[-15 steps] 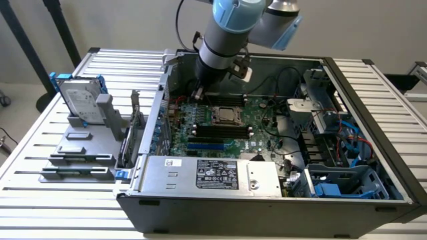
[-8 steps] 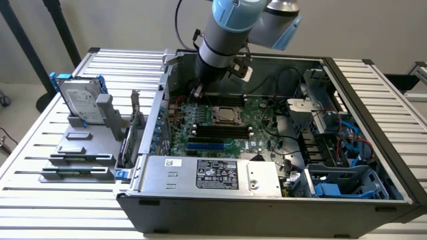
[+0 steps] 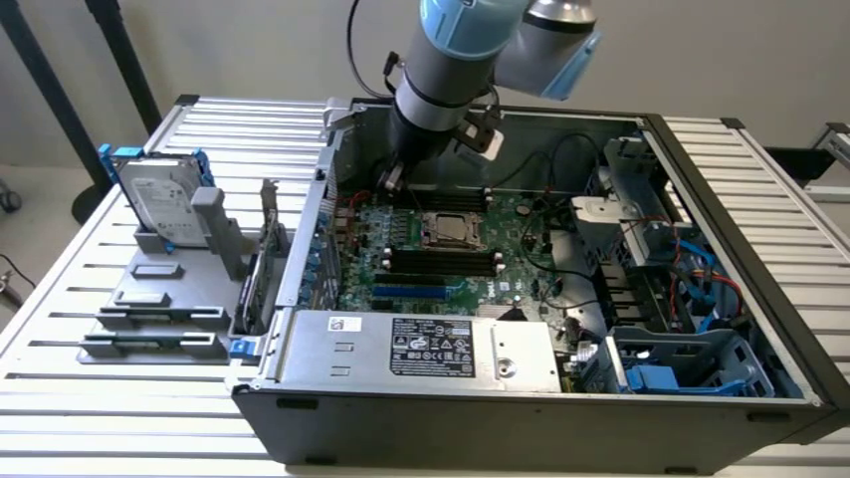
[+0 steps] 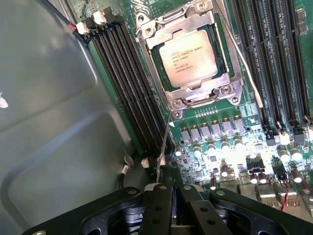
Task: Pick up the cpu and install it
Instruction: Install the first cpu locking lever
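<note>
The cpu, a small flat square chip with a silvery printed metal top and a pale rim, lies flat in its socket on the board, inside the bright steel retention frame that surrounds it on all sides. It looks light, thin and quite stiff. The smooth lid would probably be slippery, and the underside and corners are likely easy to damage, so the safe hold would be on two opposite edges of the rim, keeping it level and never pressing on the socket beneath. As it lies now the frame sits close around those edges and leaves little to take hold of. A thin silver wire lever runs from the frame's corner down to the black gripper, whose jaws are clenched together just at the lever's end; I cannot tell whether they pinch the wire or only touch it. Rows of long black memory slots flank the socket on the green motherboard. The board lies in the open grey computer case, with the labelled silver power-supply box at its near edge. The light-blue and grey arm reaches down into the case. Well apart, on the exterior view's left, a silver hard drive in a blue bracket stands on the white slatted table.
</note>
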Robot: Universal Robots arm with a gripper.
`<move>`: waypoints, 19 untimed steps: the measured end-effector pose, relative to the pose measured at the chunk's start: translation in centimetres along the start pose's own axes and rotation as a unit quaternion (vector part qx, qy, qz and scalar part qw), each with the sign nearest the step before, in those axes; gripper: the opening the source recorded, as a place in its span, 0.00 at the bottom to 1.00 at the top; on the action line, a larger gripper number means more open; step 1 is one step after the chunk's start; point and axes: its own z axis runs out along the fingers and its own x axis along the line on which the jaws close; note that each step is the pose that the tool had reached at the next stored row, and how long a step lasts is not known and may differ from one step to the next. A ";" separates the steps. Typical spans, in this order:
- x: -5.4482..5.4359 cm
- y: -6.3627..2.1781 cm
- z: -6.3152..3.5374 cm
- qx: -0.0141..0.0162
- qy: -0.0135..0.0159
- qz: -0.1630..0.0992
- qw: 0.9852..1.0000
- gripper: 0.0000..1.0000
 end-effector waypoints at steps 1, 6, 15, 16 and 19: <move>0.0 -0.10 0.02 0.000 0.000 0.001 1.000 0.11; -0.3 -0.77 0.15 -0.002 0.002 0.006 1.000 0.11; -0.3 -0.79 0.13 -0.019 0.021 0.058 0.998 0.11; -0.3 -0.83 0.02 -0.021 0.023 0.063 0.998 0.11; -0.1 -1.02 -0.54 -0.025 0.028 0.078 0.996 0.11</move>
